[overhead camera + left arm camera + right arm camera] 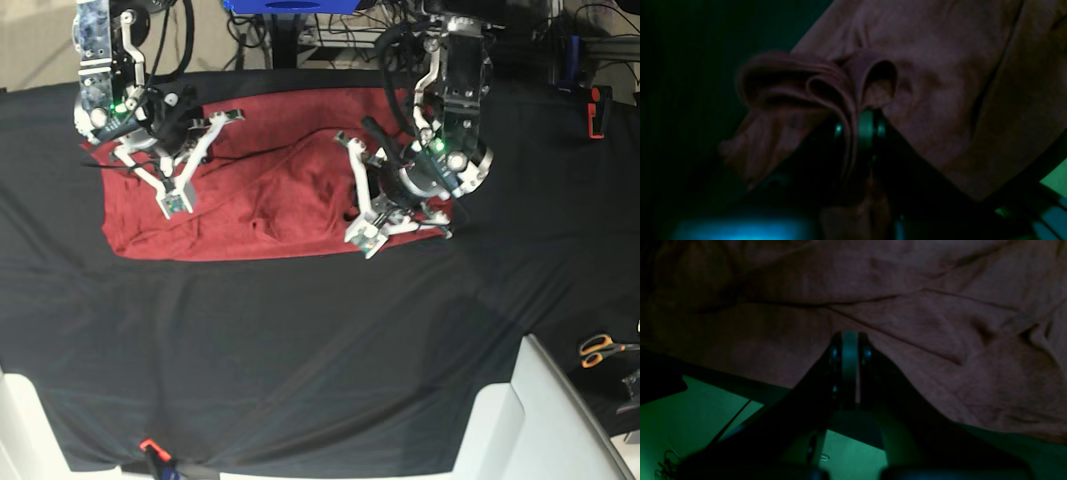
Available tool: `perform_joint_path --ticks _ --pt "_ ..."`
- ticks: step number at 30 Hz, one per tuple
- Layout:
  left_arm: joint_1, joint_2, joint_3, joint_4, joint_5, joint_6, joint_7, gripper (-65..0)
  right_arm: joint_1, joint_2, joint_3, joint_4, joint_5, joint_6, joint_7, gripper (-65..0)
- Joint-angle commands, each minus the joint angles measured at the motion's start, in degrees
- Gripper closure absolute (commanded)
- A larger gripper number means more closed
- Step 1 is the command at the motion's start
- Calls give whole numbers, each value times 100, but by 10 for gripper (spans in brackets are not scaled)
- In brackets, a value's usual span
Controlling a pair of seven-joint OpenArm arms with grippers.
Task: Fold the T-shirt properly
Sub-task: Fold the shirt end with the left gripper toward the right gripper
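T-shirt (260, 190) partly folded, still wide, rumpled. Left gripper (857, 128) clamped on bunched fabric; right gripper (849, 340) closed, apparently empty. Further folds remain.

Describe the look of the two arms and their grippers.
Both arms are dark with black cable bundles running down them and small green lights near the wrists. The right gripper and left gripper have white, skeletal V-shaped finger frames in the base view; up close the fingers are dark and flat.
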Motion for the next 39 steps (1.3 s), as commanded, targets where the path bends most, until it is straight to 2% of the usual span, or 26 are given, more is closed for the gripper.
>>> perform_joint_path --ticks 1,9,19,27,39 --pt "-96 42 20 -35 -60 16 -105 0 29 -5 5 73 38 6 95 -8" --pt "-281 51 318 -519 -103 16 -105 0 29 -5 5 73 38 6 95 -8" --pt "-395 121 310 -545 -60 16 -105 0 29 -5 5 73 38 6 95 -8" --pt "-632 148 310 -1055 -103 16 -105 0 29 -5 13 73 38 6 95 -8" --pt "-790 367 468 -1196 -68 16 -105 0 29 -5 5 73 38 6 95 -8"
